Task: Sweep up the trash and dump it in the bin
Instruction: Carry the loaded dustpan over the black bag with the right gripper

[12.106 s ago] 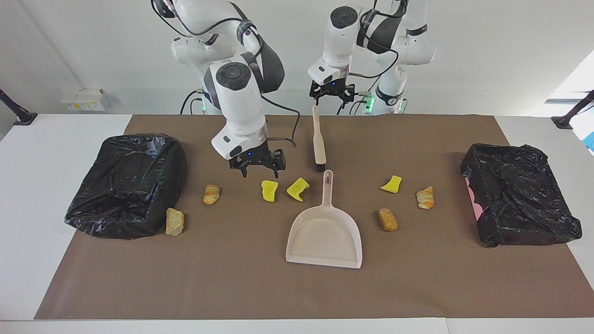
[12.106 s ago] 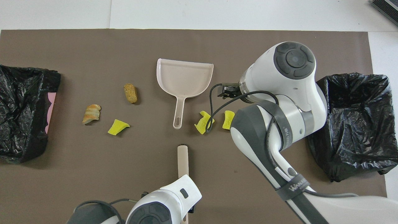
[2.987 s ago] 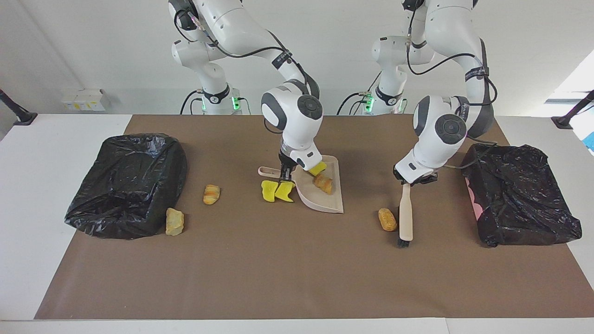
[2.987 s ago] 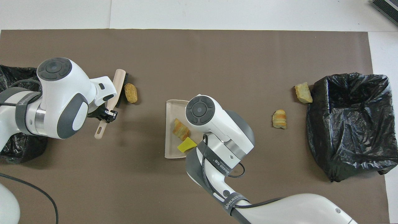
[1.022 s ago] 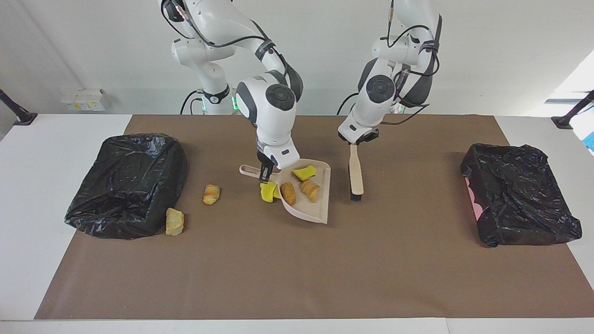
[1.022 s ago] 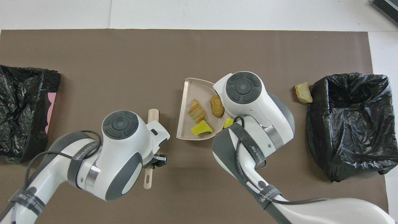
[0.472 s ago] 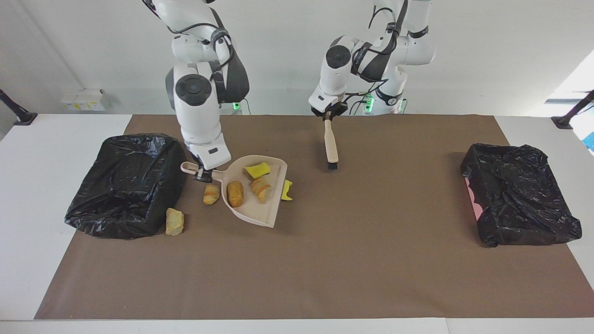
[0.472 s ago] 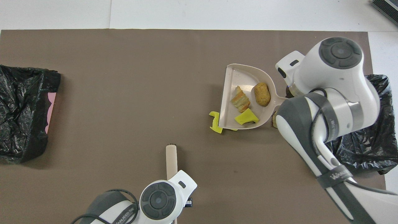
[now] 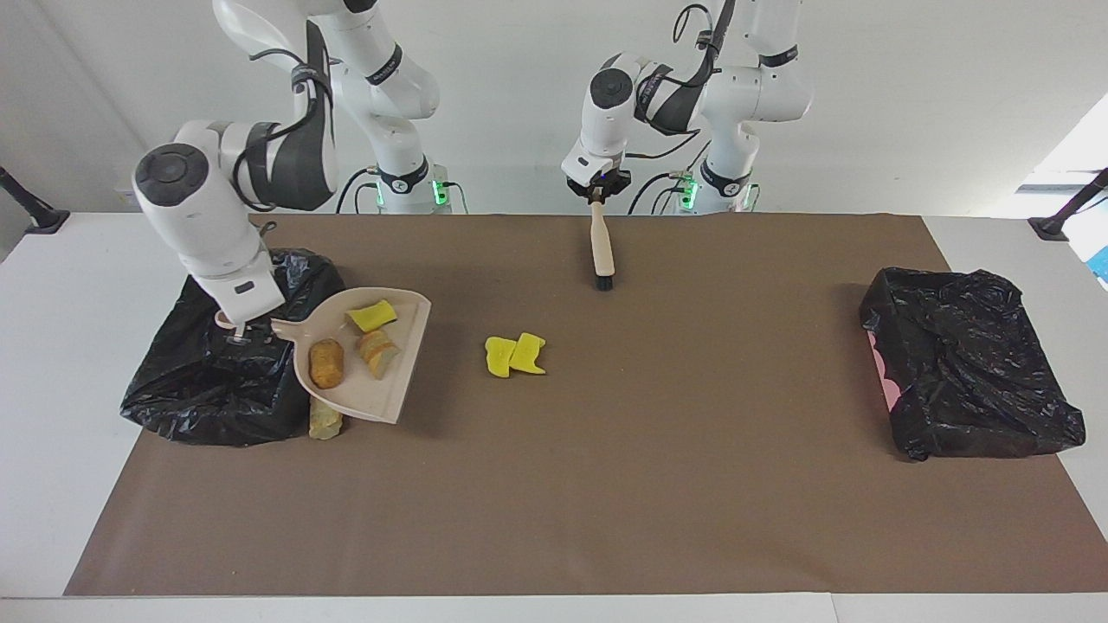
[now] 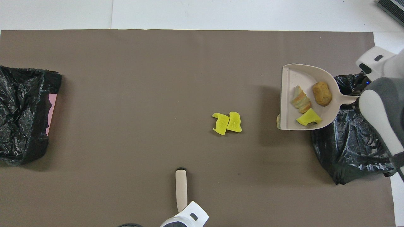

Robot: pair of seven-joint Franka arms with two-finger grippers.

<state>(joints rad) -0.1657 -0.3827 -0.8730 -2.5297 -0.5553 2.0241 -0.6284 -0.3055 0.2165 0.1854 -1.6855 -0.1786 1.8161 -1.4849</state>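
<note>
The right gripper (image 9: 235, 333) is clamped on the dustpan (image 9: 368, 372) handle over the bin (image 9: 208, 381); the left gripper (image 9: 597, 197) grips the brush (image 9: 601, 247).

Were built of glossy white rounded shells (image 9: 208, 221) with dark grey joint bands and round dark grey end caps (image 9: 166, 169), wrapped in loose black cables (image 9: 684, 39), tipped with small black grippers, lit green at the bases (image 9: 440, 192).

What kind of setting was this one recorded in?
Probably a robotics lab bench, not a home: two Franka arms bolted at a white table, a brown mat as work surface, and staged props, bag-lined bins and a dustpan.
</note>
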